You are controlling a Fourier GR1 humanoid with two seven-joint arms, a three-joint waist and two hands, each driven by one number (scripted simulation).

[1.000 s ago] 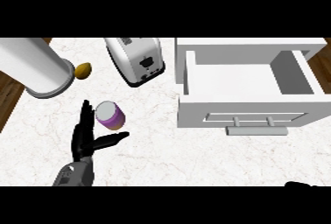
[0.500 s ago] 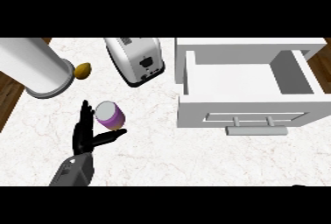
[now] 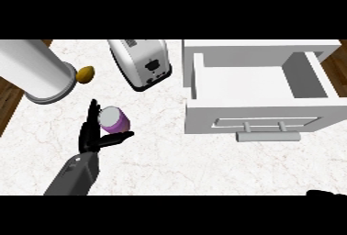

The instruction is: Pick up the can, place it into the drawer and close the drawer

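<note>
— What is nearest?
— The left hand (image 3: 92, 135), fingers straight and open, touches the purple can (image 3: 113, 119) on the marble bench (image 3: 176, 160).
— And farther back?
— An open white drawer (image 3: 261, 98) at right, a toaster (image 3: 141, 64) behind.

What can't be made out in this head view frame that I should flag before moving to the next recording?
- Right hand: only a dark sliver at the view's lower right edge; its fingers are cut off.
- Can: its left side is hidden behind the left hand, so contact there cannot be confirmed.
- Drawer: the inside of its front wall is hidden by that wall.
- Small golden object: too small to identify, beside the white cylinder.
</note>
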